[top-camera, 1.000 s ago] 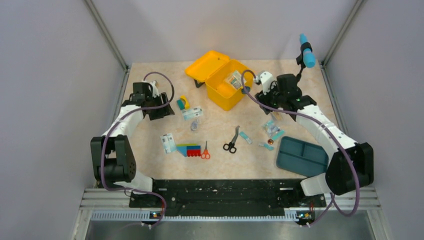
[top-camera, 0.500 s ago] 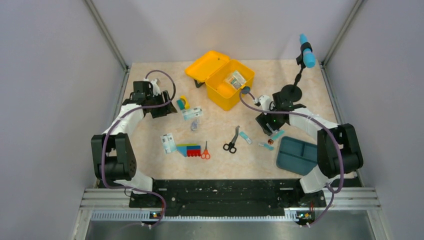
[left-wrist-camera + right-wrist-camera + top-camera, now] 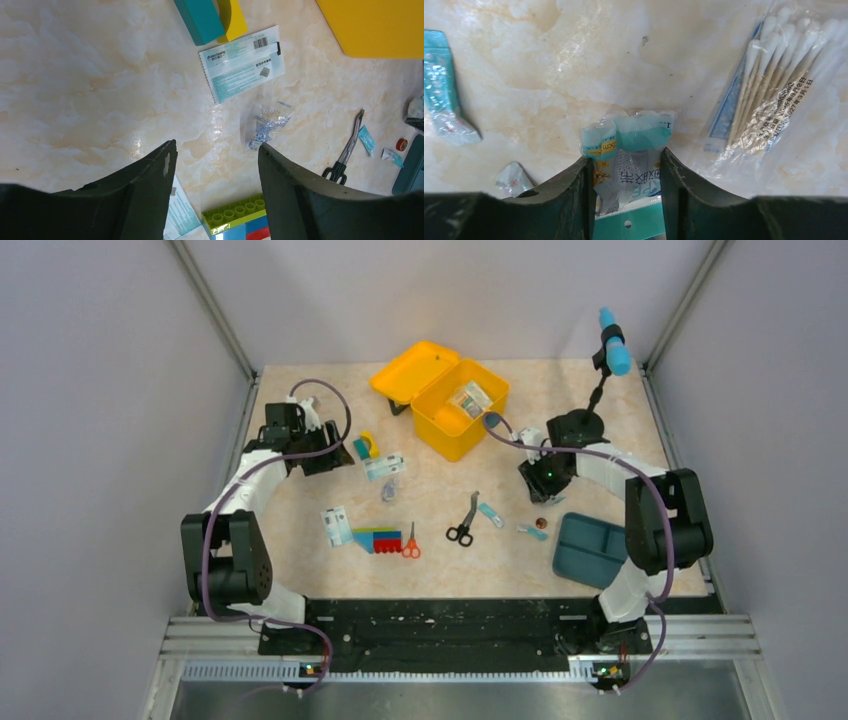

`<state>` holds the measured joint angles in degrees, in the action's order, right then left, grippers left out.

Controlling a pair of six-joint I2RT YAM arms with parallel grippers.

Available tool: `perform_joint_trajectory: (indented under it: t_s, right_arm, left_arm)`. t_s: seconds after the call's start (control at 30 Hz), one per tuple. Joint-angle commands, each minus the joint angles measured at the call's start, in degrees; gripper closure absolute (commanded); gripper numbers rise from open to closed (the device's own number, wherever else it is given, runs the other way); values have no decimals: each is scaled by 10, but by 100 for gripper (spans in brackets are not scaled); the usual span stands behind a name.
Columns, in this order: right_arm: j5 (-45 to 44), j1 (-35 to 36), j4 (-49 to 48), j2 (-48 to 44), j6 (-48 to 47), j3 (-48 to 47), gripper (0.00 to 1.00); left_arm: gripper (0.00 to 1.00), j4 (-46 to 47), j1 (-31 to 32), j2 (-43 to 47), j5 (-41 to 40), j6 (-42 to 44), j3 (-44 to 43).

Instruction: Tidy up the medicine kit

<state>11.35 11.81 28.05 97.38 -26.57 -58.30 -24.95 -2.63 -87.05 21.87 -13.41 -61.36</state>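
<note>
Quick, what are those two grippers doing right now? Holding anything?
Left gripper: open, holding nothing.
Right gripper: closed on a small teal packet.

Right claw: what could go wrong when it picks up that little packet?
1. The packet sits crumpled between the fingers of the right claw. It looks thin and slippery, so it might slide out on the way to the kit.
2. The swab bag lies close beside one finger. It could get snagged and dragged along.
</note>
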Motion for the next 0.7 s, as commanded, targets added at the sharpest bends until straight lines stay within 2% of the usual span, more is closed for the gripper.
perform_joint_trajectory:
  t_s: [0.0,0.17,0.33,0.43,0.67]
  right_arm:
    - [33,-1,49,-54,2,-52,63]
    - [49,29,82,-116,15,-124,64]
    - [59,87,43,-114,46,-210,62]
    - [65,109,0,-67,78,-271,60]
    - [45,144,-50,119,120,-441,61]
  left_arm:
    - [34,31,0,17,14,3,4]
    - [34,35,0,6,17,-1,-4]
    - [34,42,1,7,15,-2,-4]
    - [33,44,0,13,13,-2,1]
    - [32,45,0,37,8,3,15]
